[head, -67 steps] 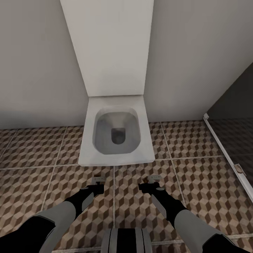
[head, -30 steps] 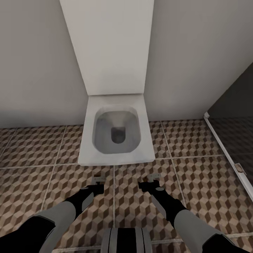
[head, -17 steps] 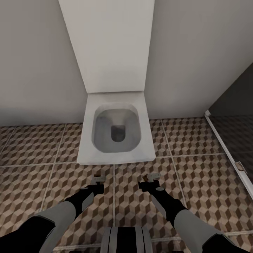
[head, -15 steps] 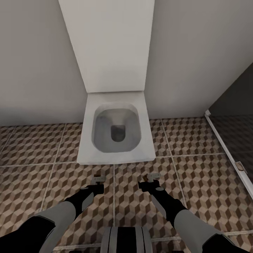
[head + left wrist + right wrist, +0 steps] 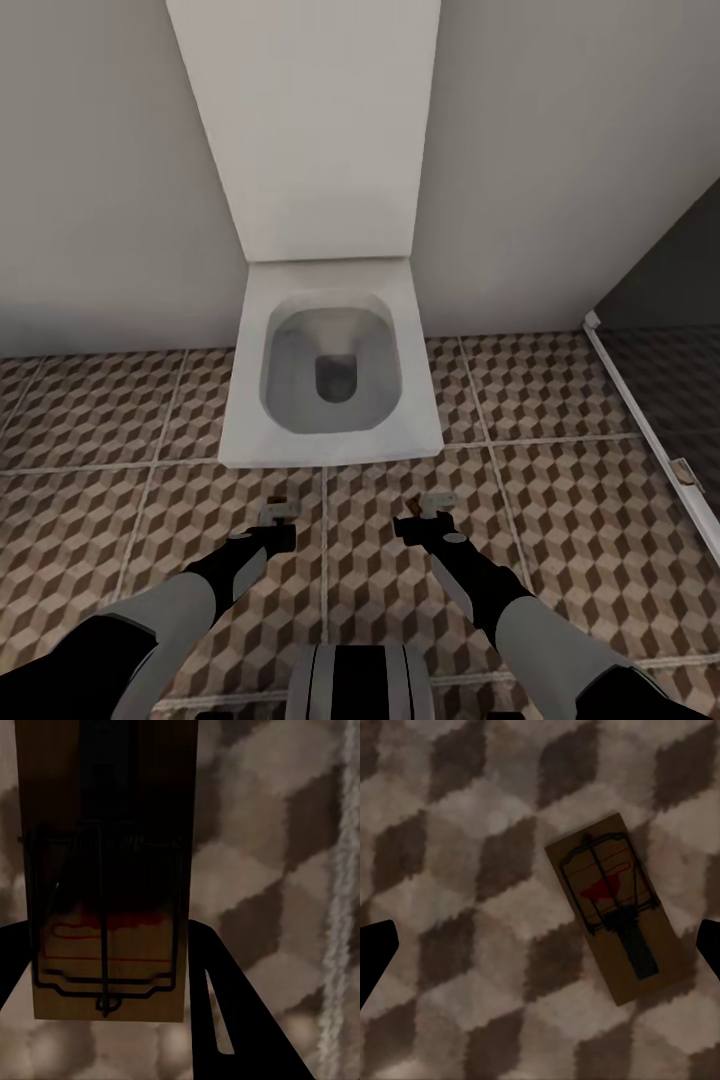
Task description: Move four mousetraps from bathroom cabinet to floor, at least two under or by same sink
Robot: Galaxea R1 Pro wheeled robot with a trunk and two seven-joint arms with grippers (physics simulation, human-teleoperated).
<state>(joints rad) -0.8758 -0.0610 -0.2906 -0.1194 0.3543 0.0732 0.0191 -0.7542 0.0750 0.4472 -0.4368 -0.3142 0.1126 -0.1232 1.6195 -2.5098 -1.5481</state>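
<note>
Over the cube-pattern bathroom floor (image 5: 560, 480), the right gripper (image 5: 436, 504) now has its fingers wide apart, its mousetrap (image 5: 615, 907) just dropped flat by the toilet (image 5: 330, 370), not a sink, while the left gripper (image 5: 280, 512) grips a second mousetrap (image 5: 109, 892).

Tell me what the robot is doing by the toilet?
It is putting mousetraps down on the patterned floor in front of the toilet. The left gripper holds one mousetrap between its fingers, above the tiles. Another mousetrap lies flat on the floor below the right gripper, whose fingers are spread wide apart and touch nothing.
</note>
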